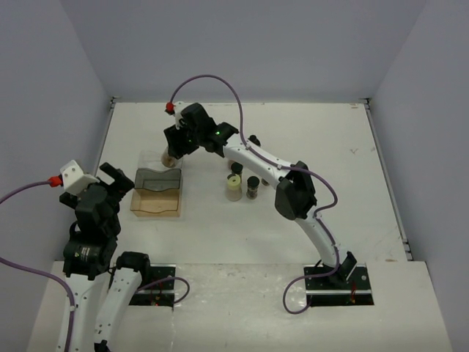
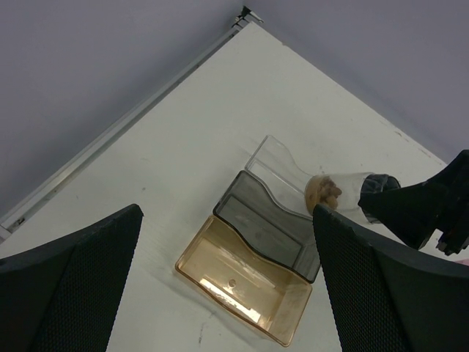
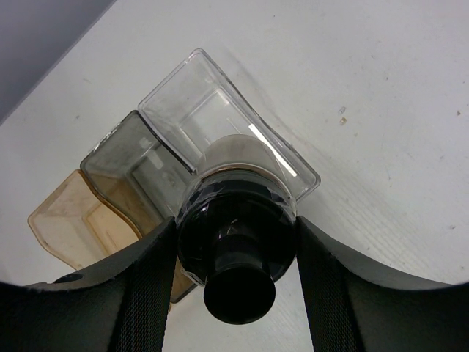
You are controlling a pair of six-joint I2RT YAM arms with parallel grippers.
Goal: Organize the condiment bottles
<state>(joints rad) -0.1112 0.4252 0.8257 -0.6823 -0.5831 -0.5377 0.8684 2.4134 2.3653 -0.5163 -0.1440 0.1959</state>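
Observation:
My right gripper (image 1: pixel 174 147) is shut on a clear glass jar with a black cap (image 3: pixel 238 220) and tan contents (image 2: pixel 323 192). It holds the jar tilted at the clear far compartment (image 3: pixel 187 110) of the organiser tray (image 1: pixel 156 192). My left gripper (image 1: pixel 111 180) is open and empty, hovering just left of the tray, with the amber compartment (image 2: pixel 242 286) between its fingers in the left wrist view. A cream-yellow jar (image 1: pixel 234 188) and a black-capped jar (image 1: pixel 253 187) stand right of the tray. Two more dark-capped jars (image 1: pixel 236 169) (image 1: pixel 254 139) sit behind them by the right arm. I see no pink-lidded jar clearly.
The tray has three compartments: clear, grey (image 3: pixel 128 169) and amber (image 3: pixel 66 220); grey and amber hold nothing. The right arm (image 1: pixel 293 194) stretches across the table's middle. Grey walls close the table on the left, back and right.

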